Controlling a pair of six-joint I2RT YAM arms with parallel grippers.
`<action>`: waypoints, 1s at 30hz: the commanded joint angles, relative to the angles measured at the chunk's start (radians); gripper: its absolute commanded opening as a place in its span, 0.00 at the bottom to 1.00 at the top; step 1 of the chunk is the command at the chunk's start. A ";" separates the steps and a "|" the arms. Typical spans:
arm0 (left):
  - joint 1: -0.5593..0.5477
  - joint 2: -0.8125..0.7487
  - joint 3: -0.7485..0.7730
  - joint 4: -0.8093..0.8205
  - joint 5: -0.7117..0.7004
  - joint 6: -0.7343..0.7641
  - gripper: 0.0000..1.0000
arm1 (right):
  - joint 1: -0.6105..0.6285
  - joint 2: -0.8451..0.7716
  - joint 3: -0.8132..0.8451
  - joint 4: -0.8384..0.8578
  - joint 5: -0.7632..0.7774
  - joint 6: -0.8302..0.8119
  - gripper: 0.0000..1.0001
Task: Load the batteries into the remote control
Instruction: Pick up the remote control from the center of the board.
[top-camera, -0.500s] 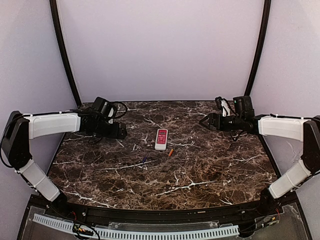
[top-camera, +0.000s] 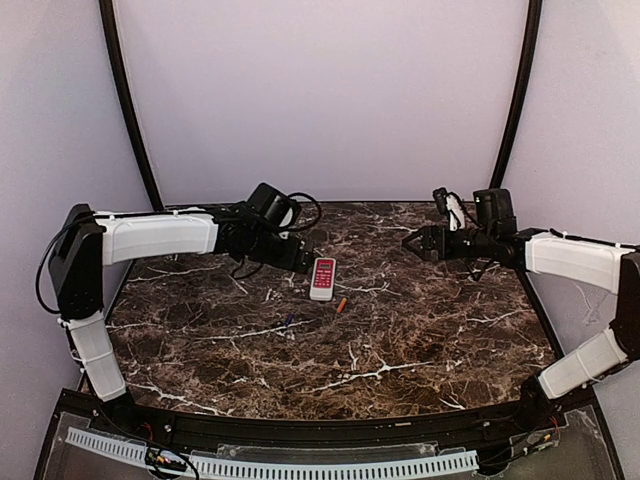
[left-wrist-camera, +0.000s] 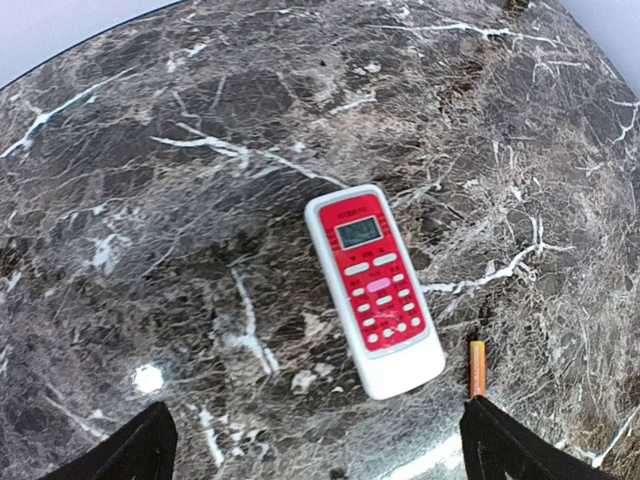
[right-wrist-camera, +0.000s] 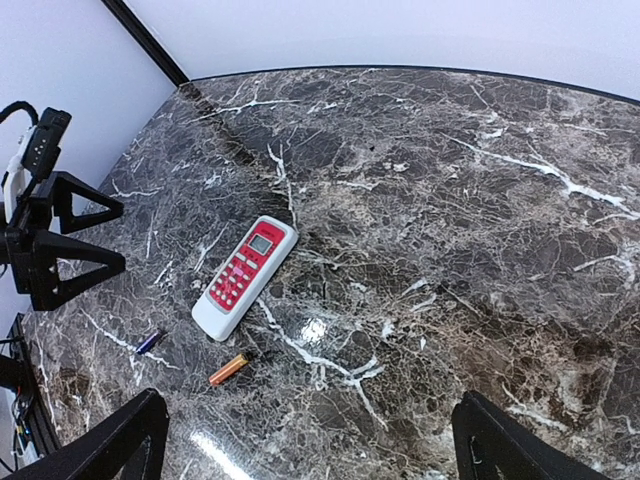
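The remote control (top-camera: 322, 278) lies red face up at the table's middle; it also shows in the left wrist view (left-wrist-camera: 373, 288) and the right wrist view (right-wrist-camera: 245, 275). The orange battery (top-camera: 341, 303) lies just right of its near end, also seen in both wrist views (left-wrist-camera: 477, 367) (right-wrist-camera: 229, 369). The dark blue-purple battery (top-camera: 288, 321) lies to the near left (right-wrist-camera: 149, 342). My left gripper (top-camera: 303, 262) is open and empty, just left of the remote, which lies ahead of its fingers (left-wrist-camera: 520, 450). My right gripper (top-camera: 410, 243) is open and empty, well right of the remote.
The dark marble table (top-camera: 400, 340) has a black rim at the near edge. Pale walls and two black poles (top-camera: 125, 100) close in the back and sides. The left arm's gripper shows at the left of the right wrist view (right-wrist-camera: 60, 240).
My left arm has swung to the right, bringing its open gripper from the table's left side up to the remote. The right arm has barely moved.
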 joint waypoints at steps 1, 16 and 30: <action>-0.059 0.096 0.110 -0.075 -0.027 -0.034 1.00 | 0.007 -0.027 -0.025 0.004 0.001 -0.041 0.99; -0.113 0.350 0.344 -0.187 -0.161 -0.119 0.87 | 0.006 -0.011 -0.024 0.004 0.008 -0.065 0.99; -0.116 0.429 0.382 -0.165 -0.131 -0.141 0.88 | 0.001 0.004 -0.022 0.005 0.009 -0.067 0.99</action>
